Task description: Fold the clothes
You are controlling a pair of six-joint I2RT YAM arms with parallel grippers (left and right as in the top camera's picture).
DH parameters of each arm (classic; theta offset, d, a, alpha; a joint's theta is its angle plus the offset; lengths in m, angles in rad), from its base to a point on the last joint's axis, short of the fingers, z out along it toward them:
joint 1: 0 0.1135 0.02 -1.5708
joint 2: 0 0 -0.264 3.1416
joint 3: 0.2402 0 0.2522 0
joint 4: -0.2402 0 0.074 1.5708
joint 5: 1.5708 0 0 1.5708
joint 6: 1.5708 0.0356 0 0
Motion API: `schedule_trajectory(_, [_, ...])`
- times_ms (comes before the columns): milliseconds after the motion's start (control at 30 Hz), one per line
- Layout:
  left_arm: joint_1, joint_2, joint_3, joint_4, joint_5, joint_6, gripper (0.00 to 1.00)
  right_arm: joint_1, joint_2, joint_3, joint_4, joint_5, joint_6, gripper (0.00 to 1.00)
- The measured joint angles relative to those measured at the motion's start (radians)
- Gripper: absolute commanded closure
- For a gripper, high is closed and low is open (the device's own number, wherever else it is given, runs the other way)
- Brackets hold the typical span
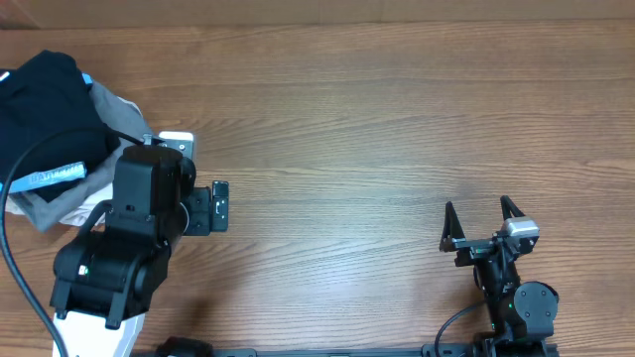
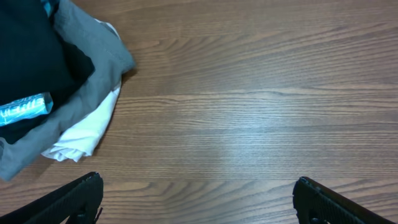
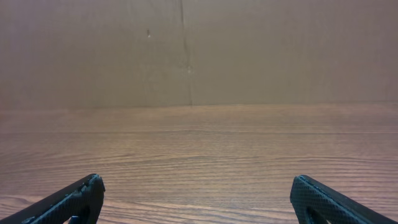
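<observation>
A pile of clothes lies at the table's far left: a black garment (image 1: 45,99) on top with a light-blue label (image 1: 55,176), a grey garment (image 1: 111,107) under it and a white one (image 1: 87,206) at the bottom edge. The left wrist view shows the same black (image 2: 31,56), grey (image 2: 102,65) and white (image 2: 87,130) pieces at its upper left. My left gripper (image 2: 196,182) is open and empty over bare wood, just right of the pile. My right gripper (image 1: 477,208) is open and empty at the front right, far from the clothes; it also shows in the right wrist view (image 3: 196,182).
The left arm's body (image 1: 129,228) covers part of the pile's right edge in the overhead view. A black cable (image 1: 8,248) loops along the left edge. A brown wall (image 3: 186,50) stands beyond the table's far edge.
</observation>
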Motion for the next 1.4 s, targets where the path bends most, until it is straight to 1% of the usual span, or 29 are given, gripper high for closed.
schedule_trajectory(700, [0.0,0.105,0.0,0.0,0.0,0.0,0.0,0.0,0.0,0.0,0.0,-0.003,-0.004,0.0])
schedule_trajectory(833, [0.0,0.08,0.0,-0.011,0.0,0.0,0.0,0.0,0.0,0.0,0.0,-0.003,-0.003,0.0])
schedule_trajectory(967, [0.0,-0.02,-0.013,-0.015,0.002,0.0,0.0,0.0,0.0,0.0,0.0,-0.004,-0.003,0.0])
schedule_trajectory(1067, [0.014,-0.158,-0.068,0.08,0.004,0.0,0.0,0.0,0.0,0.0,0.0,-0.003,-0.003,0.0])
schedule_trajectory(1133, [0.042,-0.241,-0.154,0.199,0.005,0.0,0.0,0.0,0.0,0.0,-0.001,-0.004,-0.003,0.0])
schedule_trajectory(1200, [0.071,-0.312,-0.273,0.306,0.008,0.0,0.0,0.0,0.0,0.0,-0.001,-0.003,-0.003,0.0])
schedule_trajectory(1233, [0.082,-0.343,-0.326,0.336,0.013,-0.001,0.0,0.0,0.0,0.0,-0.001,-0.003,-0.003,0.0])
schedule_trajectory(1400, [0.11,-0.518,-0.637,0.579,0.063,-0.001,0.0,0.0,0.0,0.0,-0.001,-0.004,-0.003,0.0])
